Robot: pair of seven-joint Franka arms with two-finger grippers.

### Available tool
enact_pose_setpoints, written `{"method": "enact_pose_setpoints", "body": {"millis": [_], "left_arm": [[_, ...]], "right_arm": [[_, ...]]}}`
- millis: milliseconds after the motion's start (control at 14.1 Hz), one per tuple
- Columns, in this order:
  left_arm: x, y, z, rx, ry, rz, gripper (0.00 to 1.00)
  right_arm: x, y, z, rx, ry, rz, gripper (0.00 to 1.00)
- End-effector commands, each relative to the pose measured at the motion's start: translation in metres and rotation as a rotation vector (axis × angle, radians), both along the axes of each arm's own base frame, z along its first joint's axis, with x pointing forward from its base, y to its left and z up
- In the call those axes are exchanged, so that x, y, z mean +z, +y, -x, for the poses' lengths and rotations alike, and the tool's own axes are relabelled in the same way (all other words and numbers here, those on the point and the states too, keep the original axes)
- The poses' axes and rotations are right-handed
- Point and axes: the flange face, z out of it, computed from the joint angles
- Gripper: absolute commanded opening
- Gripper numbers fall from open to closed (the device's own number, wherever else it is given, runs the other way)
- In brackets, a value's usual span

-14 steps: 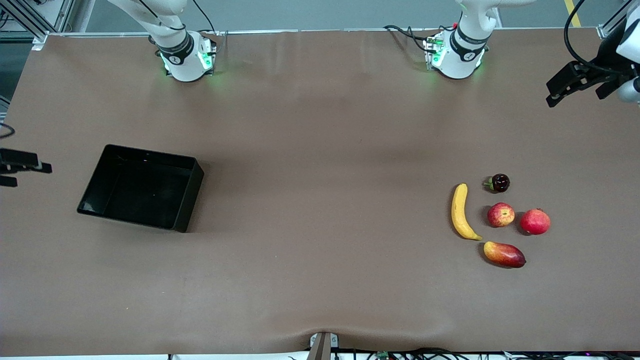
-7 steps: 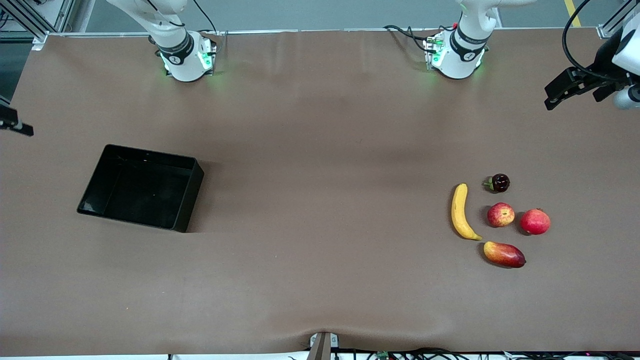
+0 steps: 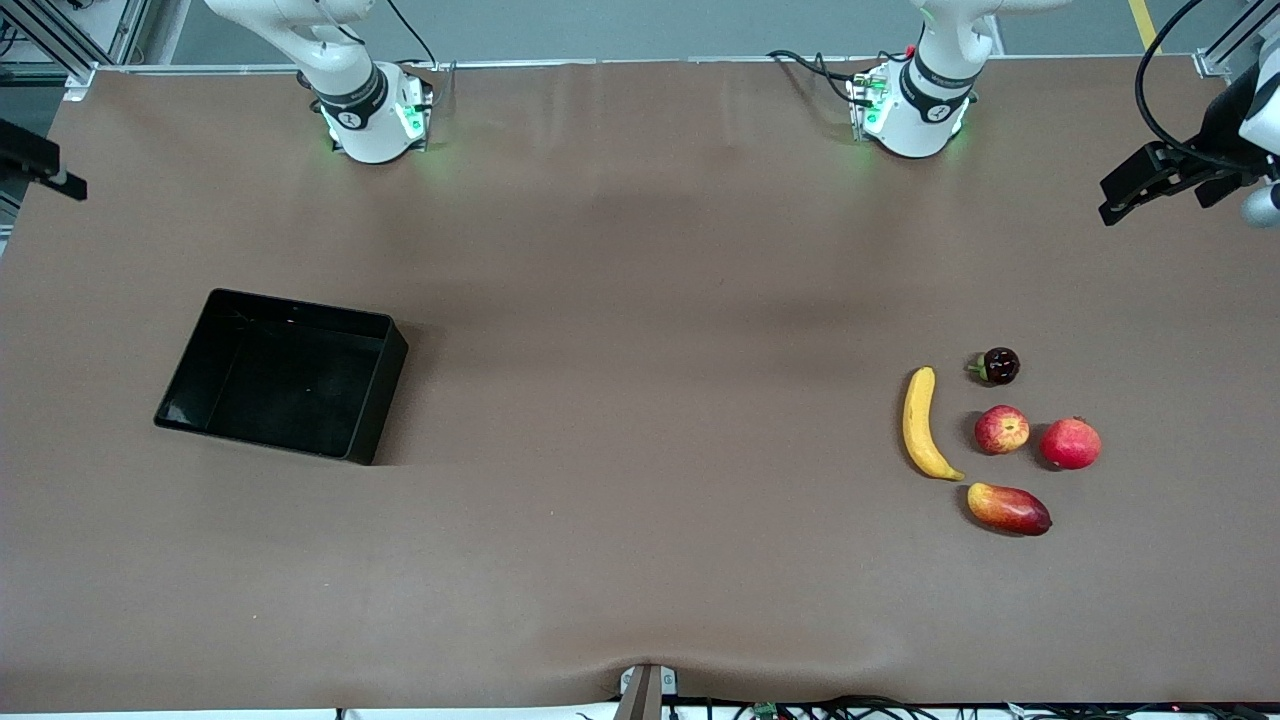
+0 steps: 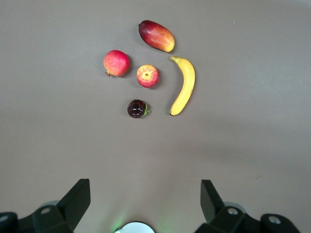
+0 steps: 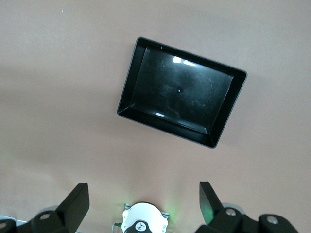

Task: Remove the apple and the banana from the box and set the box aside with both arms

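Note:
The black open-topped box [image 3: 378, 400] [image 5: 165, 124] stands empty toward the right arm's end of the table. At the left arm's end lie the yellow banana [image 3: 920, 425] [image 4: 184, 87] and, beside it, the small red-and-yellow apple [image 3: 1001, 430] [image 4: 147, 76]. My left gripper [image 3: 1150, 190] [image 4: 146, 194] hangs high over the table's left-arm end, open and empty, well apart from the fruits. My right gripper [image 3: 60, 180] [image 5: 144, 194] hangs open and empty over the table's edge at the right arm's end, away from the box.
Around the apple lie a plain red pomegranate [image 3: 1070, 444] [image 4: 116, 63], a red-orange mango [image 3: 1008, 508] [image 4: 156, 36] nearer the front camera, and a small dark fruit [image 3: 998, 366] [image 4: 137, 108] farther from it. Brown table surface stretches between box and fruits.
The right gripper has swung along the table's end toward the side where the bases stand. The left gripper has shifted only slightly. Box and fruits have not moved.

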Motion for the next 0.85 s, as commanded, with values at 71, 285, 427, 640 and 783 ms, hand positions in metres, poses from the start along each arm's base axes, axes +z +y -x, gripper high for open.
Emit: {"method": "enact_pose_setpoints", "body": {"millis": [71, 285, 427, 640, 783], "left_arm": [[0.005, 0.011, -0.002, -0.051, -0.006, 0.004, 1.0], [0.005, 0.011, -0.002, -0.051, -0.004, 0.004, 1.0], [0.005, 0.011, -0.002, -0.048, -0.006, 0.005, 1.0], [0.005, 0.009, -0.002, -0.047, -0.005, 0.006, 1.0], [0.007, 0.009, 0.0, -0.048, -0.009, 0.009, 1.0]], "right_arm": [[-0.016, 0.019, 0.029, 0.032, -0.007, 0.044, 1.0], [-0.001, 0.013, 0.01, 0.031, -0.042, 0.12, 1.0], [0.008, 0.011, -0.005, 0.024, -0.06, 0.134, 1.0], [0.008, 0.012, -0.006, 0.027, -0.061, 0.131, 1.0], [0.008, 0.014, -0.006, 0.031, -0.06, 0.128, 1.0]]}}
